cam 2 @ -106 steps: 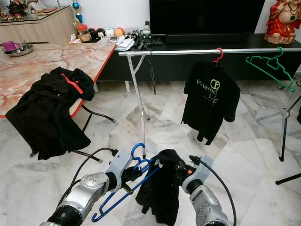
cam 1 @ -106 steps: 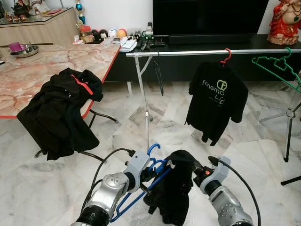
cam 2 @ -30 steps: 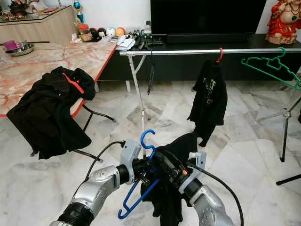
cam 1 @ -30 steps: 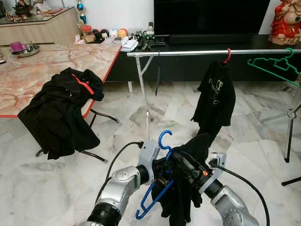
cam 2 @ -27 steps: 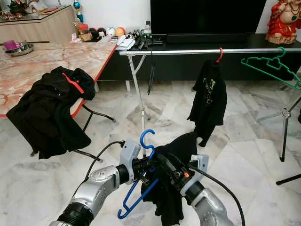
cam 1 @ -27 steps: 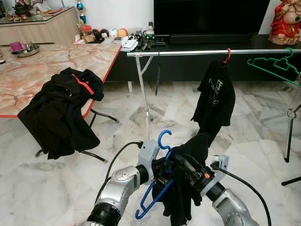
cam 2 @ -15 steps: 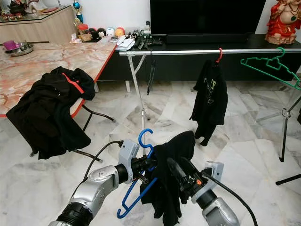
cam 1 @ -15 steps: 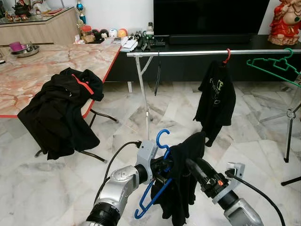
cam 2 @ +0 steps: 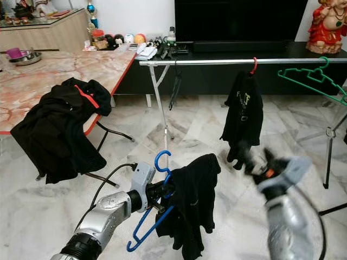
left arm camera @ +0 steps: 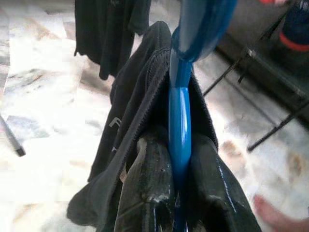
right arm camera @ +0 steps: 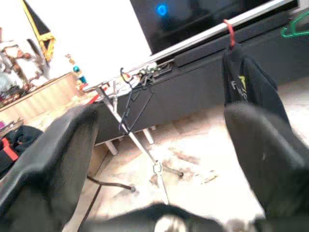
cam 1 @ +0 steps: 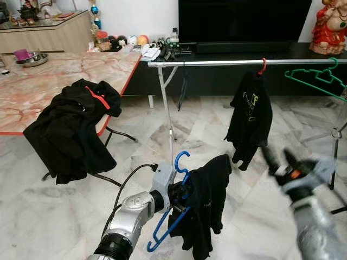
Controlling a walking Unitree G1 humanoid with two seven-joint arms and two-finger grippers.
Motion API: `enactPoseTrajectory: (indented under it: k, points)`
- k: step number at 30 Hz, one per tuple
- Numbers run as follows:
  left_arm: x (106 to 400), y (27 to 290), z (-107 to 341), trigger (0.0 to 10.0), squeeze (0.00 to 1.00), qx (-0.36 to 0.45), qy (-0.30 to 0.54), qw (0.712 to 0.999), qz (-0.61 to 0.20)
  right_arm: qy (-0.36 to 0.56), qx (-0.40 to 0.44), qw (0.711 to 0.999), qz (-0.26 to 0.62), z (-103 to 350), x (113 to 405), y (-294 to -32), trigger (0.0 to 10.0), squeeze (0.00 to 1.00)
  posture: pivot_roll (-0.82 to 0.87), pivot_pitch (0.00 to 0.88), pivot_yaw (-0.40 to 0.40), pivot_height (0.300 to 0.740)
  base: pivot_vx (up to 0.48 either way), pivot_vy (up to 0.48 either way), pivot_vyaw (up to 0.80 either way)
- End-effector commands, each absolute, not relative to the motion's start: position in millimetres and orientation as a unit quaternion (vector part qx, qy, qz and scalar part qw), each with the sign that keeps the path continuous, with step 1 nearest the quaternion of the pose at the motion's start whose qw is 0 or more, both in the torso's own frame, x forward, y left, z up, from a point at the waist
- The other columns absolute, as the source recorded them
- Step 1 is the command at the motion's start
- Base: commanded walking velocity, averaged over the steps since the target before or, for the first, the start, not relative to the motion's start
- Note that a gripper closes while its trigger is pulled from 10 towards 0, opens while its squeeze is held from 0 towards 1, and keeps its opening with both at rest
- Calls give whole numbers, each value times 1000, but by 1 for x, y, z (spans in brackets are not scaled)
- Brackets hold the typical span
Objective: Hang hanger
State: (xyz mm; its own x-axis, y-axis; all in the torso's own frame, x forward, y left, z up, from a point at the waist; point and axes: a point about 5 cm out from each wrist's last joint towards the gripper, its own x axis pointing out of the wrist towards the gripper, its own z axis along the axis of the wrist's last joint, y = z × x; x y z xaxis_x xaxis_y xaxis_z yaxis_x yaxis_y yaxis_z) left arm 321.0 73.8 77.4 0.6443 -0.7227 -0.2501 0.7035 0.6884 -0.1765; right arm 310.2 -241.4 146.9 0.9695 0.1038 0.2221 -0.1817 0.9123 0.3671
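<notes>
**A:** What does the left gripper (left arm camera: 179, 159) have?

**B:** Its two black fingers (left arm camera: 145, 188) are clamped on the blue hanger (cam 1: 172, 214), pinching the flat blue plastic near the neck, below the hook. The hanger is low in front of the robot, tilted, hook up, well short of the rail (cam 1: 238, 62).

**A:** And the other one?

**B:** The right gripper (cam 1: 277, 160) is off to the right, blurred, fingers spread wide apart with nothing between them. It is clear of the black shirt (cam 1: 205, 203).

**A:** So the shirt rides on the hanger alone?

**B:** Yes, draped over one arm of it, bunched rather than spread across both shoulders. I'd judge the load lopsided: soft, limp cloth, light, but free to slide off the smooth plastic if the hanger tips further.

**A:** The hanger itself?

**B:** Stiff and light, probably a bit slippery in the pads. The neck is the right place to hold, since it leaves the hook free for the rail and keeps the fingers off the cloth.

**A:** Where would it go?

**B:** There is bare rail between the stand's post (cam 1: 167, 114) and the shirt on the red hanger (cam 1: 262, 65). A green hanger (cam 1: 314, 78) sits further right.
</notes>
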Motion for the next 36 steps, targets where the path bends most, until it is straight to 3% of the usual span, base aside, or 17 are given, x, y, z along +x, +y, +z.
enactPoseTrajectory:
  k: [1,5,7,14,16,17,18,20,26,31,32,36]
  points:
    - [318,74,75,10000,0,-13,148,901,-408,-94,174,975,100,156,316,-240,10000,0,-1,0,23,740,0,0,0]
    - [311,73,72,10000,0,10,154,883,-443,-70,86,969,219,168,322,-231,10000,0,-8,0,23,740,0,0,0]
    - [304,72,71,10000,0,33,160,857,-488,-32,7,936,351,170,314,-220,10000,0,-6,0,22,740,0,0,0]
    - [294,72,70,10000,0,66,182,809,-555,60,-69,871,482,161,302,-215,10000,0,-17,0,29,740,0,0,0]
    - [293,73,75,10000,0,64,182,793,-578,121,-113,829,535,145,293,-215,10000,0,-16,0,26,740,0,0,0]
    - [293,73,75,10000,0,64,182,793,-578,121,-113,829,535,145,293,-215,10000,0,-16,0,26,740,0,0,0]
    - [294,73,79,10000,0,70,177,787,-586,142,-120,806,562,140,288,-214,10000,1000,-15,0,26,740,0,0,0]
    - [296,74,84,10000,0,94,174,781,-592,159,-96,785,591,136,284,-212,10000,1000,-19,0,27,740,0,0,0]
    - [296,68,105,10000,0,140,153,740,-639,203,-149,732,633,117,281,-201,10000,1000,-1,0,26,740,0,0,0]
    - [295,65,107,10000,0,156,152,731,-647,204,-170,732,628,111,286,-198,10000,1000,-1,0,26,740,0,0,0]
    - [293,62,112,10000,0,148,145,725,-657,198,-181,739,618,111,291,-199,10000,0,5,0,24,740,0,0,0]
    - [289,59,114,10000,0,146,142,714,-670,187,-187,751,605,115,300,-199,10000,0,5,0,24,740,0,0,0]
